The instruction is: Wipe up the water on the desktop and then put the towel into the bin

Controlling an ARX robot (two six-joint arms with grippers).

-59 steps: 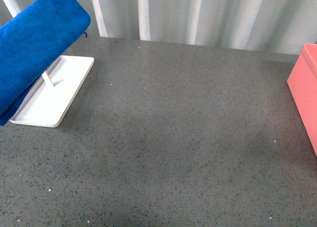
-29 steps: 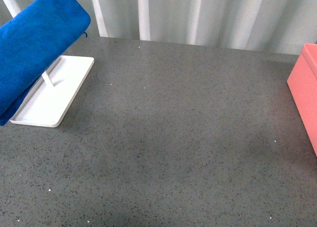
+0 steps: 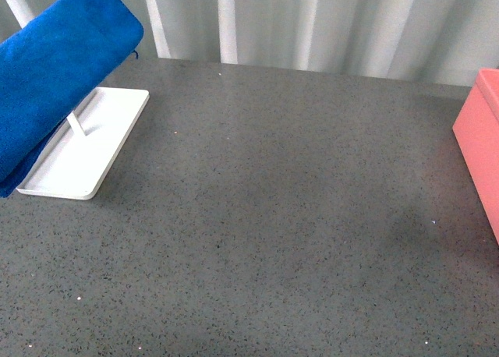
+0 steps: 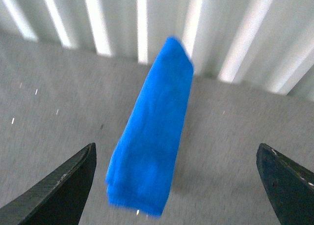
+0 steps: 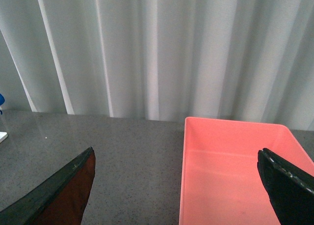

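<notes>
Currently: towel (image 3: 54,68) hangs raised above the white tray (image 3: 93,150) at the far left of the desktop (image 3: 273,217); bin (image 3: 479,131) at the right edge. Left gripper (image 4: 175,154) jaws wide apart, nothing held. Right gripper (image 5: 175,154) likewise spread, empty.

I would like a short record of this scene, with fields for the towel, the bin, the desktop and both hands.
towel: blue, folded, draped over a rack, raised off the desktop, far left
rack: white post standing on a flat white tray
bin: pink, at the right edge; nothing seen in the visible part inside
desktop: grey, speckled; no water that I can make out
left hand: open, holding nothing, facing the towel
right hand: open, holding nothing, facing the bin
</notes>
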